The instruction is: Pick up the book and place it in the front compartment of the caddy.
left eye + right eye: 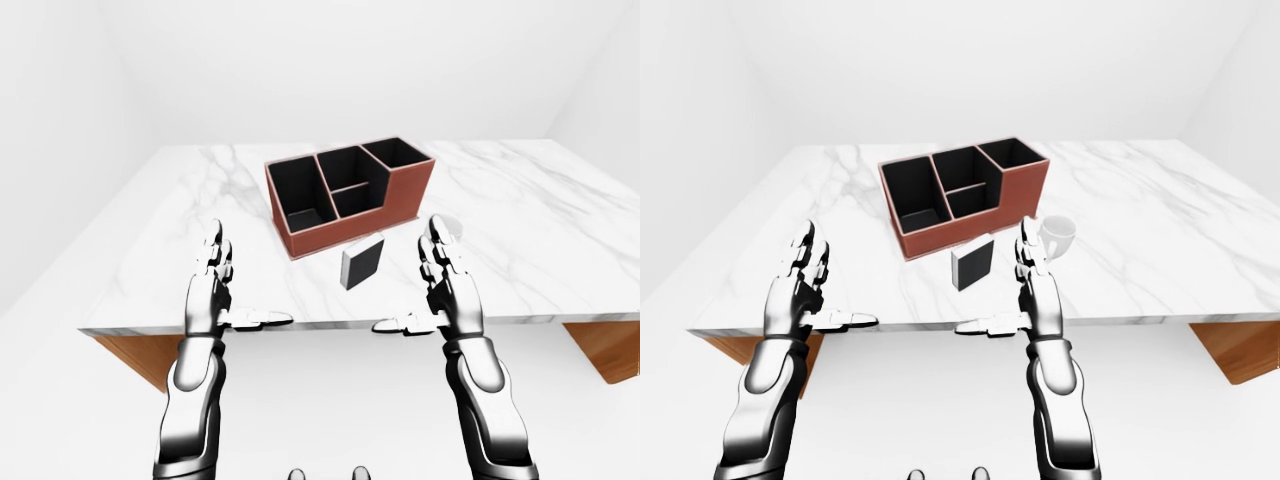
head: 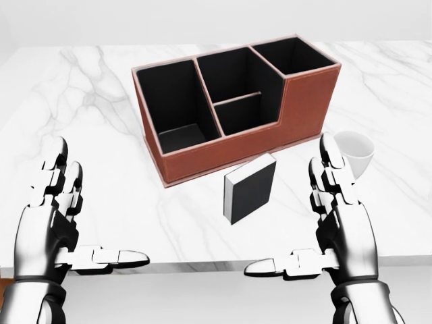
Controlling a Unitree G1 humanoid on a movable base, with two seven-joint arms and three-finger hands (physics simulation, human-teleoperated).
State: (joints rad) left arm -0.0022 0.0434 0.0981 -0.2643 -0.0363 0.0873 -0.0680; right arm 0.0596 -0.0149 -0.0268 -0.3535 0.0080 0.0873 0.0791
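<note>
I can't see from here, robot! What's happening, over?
Left hand and right hand open, empty. Book upright on the table, beside the caddy, untouched. Mug sits just past the right hand.

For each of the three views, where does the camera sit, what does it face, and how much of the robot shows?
Head view: on the head, tilted down at the caddy, book and cup; both open hands show, left hand, right hand.
Left-eye view: on the head, wider, showing the whole marble table, hands and forearms.
Right-eye view: nearly the same, shifted sideways.
All share the caddy, book and hands.
</note>
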